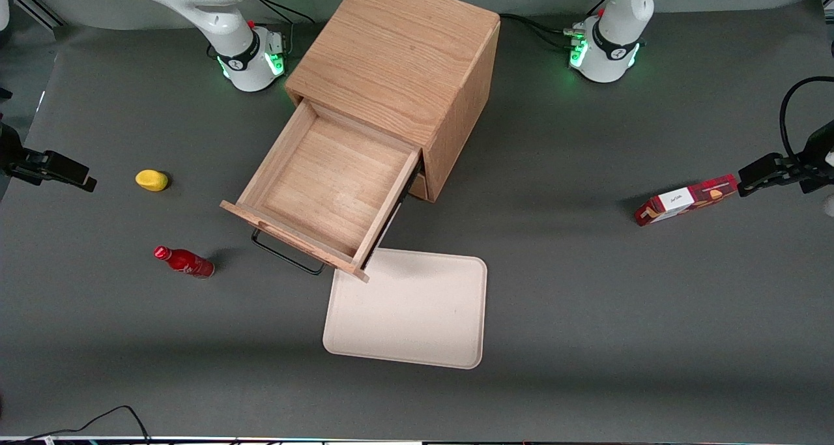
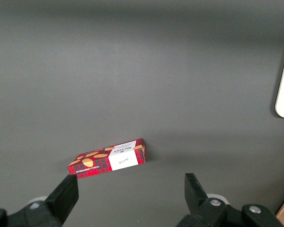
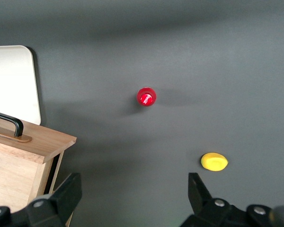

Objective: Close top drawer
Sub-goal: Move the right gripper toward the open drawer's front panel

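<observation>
In the front view the hand (image 1: 49, 169) hangs at the working arm's end of the desk (image 1: 586, 288), holding nothing. The top drawer (image 1: 326, 184) stands pulled far out of the cabinet (image 1: 397, 54), and its black handle (image 1: 287, 255) faces the camera. A white tray (image 1: 417, 315) lies just under the drawer's front corner. A yellow object (image 1: 152, 180) and a red bottle (image 1: 185, 262) lie between hand and drawer.

In the right wrist view the hand (image 3: 132, 196) has its fingers (image 3: 68, 191) wide apart over bare desk, touching nothing, beside the drawer's front.
</observation>
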